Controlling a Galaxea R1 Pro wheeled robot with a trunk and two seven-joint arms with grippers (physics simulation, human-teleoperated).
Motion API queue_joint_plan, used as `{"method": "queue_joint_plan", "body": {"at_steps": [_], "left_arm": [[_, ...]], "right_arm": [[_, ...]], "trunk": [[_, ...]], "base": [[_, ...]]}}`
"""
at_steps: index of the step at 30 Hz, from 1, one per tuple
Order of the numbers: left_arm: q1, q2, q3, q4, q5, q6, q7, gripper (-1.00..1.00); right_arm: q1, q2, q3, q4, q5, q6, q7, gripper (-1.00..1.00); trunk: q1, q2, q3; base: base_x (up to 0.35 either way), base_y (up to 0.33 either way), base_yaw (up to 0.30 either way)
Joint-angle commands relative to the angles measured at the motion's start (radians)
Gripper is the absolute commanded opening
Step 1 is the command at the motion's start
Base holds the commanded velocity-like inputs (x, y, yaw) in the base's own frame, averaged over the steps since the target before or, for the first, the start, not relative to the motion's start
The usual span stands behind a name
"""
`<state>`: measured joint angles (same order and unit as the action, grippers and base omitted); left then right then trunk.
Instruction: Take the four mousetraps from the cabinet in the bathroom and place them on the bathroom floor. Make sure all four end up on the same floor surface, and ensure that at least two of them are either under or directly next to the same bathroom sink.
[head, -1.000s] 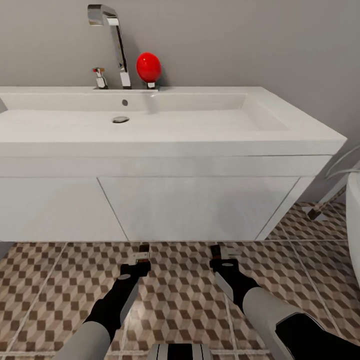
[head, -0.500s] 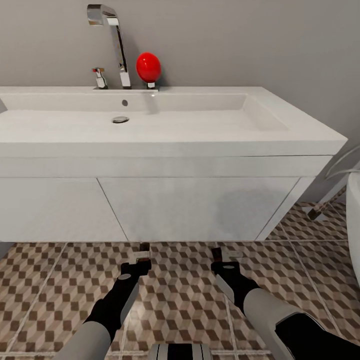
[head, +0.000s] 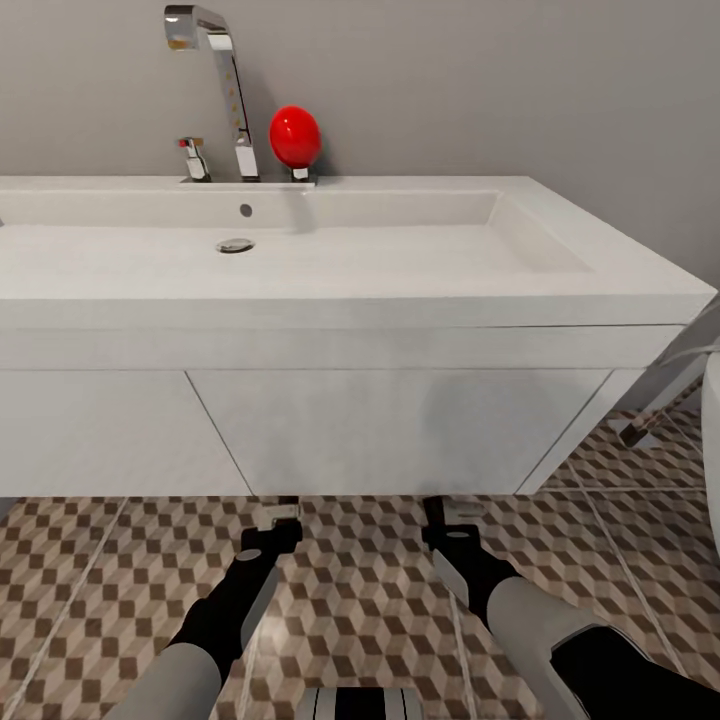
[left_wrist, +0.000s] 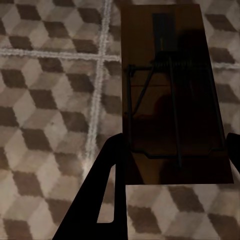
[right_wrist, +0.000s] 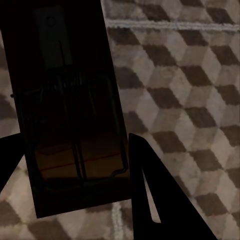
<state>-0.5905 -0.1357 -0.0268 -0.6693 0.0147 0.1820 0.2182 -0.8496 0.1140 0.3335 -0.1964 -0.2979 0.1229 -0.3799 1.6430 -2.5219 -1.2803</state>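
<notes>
1. The left gripper (left_wrist: 172, 160) has its jaws clamped on the side edges of a mousetrap (left_wrist: 172, 100). The brown plate sits right between the dark fingers (left_wrist: 107, 185) and sticks straight out past the tips, long axis in line with the gripper.

2. The right gripper (right_wrist: 75, 165) is in the same state, clenched on a second mousetrap (right_wrist: 70, 100), which also runs lengthwise out of the jaws. It looks very dark in the right wrist view, probably shadow from the vanity.

3. In the head view the left gripper (head: 277, 518) and the right gripper (head: 447, 512) are both low over the bathroom floor (head: 350, 590), side by side, tips right at the bottom front edge of the vanity (head: 400, 430). The traps' far ends seem to reach into the gap under it.

4. So the key relation: both traps point forward, toward and under the bathroom sink (head: 300, 270). Neither arm looks clearly closer, as both are about level with each other.

5. Arm pose: both forearms reach forward and down from the bottom of the head view, fairly straight, with the right one angled in a bit.

6. Whether the traps touch the tiles or hang just above can't be told. Probably the next thing is just to let go, which would leave two traps by the same sink.

7. The chrome tap (head: 225, 90) and a red ball-shaped thing (head: 295, 135) sit at the back of the basin, out of the way.
</notes>
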Motion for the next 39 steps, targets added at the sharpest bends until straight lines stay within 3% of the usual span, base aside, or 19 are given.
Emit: {"method": "queue_joint_plan", "body": {"at_steps": [1, 7, 18, 33, 39], "left_arm": [[0.0, 0.0, -0.003, 0.0, 0.001, 0.009, 0.007, -1.0], [0.0, -0.004, -0.004, 0.011, 0.0, 0.02, 0.007, -1.0], [0.0, -0.01, -0.001, 0.009, -0.006, 0.019, 0.011, -1.0], [0.0, -0.01, -0.001, 0.002, -0.001, 0.018, 0.013, -1.0], [0.0, -0.009, 0.001, -0.003, -0.002, 0.016, 0.013, -1.0]], "right_arm": [[0.0, -0.001, 0.008, 0.0, -0.011, 0.007, -0.005, -1.0], [0.0, -0.003, 0.006, 0.052, -0.012, 0.019, -0.004, -1.0], [0.0, -0.004, 0.007, 0.058, -0.01, 0.019, -0.004, -1.0], [0.0, -0.003, 0.007, 0.047, -0.006, 0.011, -0.002, -1.0], [0.0, -0.004, 0.007, 0.046, -0.007, 0.008, -0.001, -1.0]], "trunk": [[0.0, 0.0, -0.001], [0.0, 0.0, -0.001], [0.0, 0.0, -0.001], [0.007, -0.004, -0.059], [0.007, -0.004, -0.059]], "base": [[0.002, 0.0, 0.0], [0.0, 0.0, 0.0], [0.0, 0.0, 0.0], [0.0, 0.0, 0.0], [0.0, 0.0, 0.0]]}}
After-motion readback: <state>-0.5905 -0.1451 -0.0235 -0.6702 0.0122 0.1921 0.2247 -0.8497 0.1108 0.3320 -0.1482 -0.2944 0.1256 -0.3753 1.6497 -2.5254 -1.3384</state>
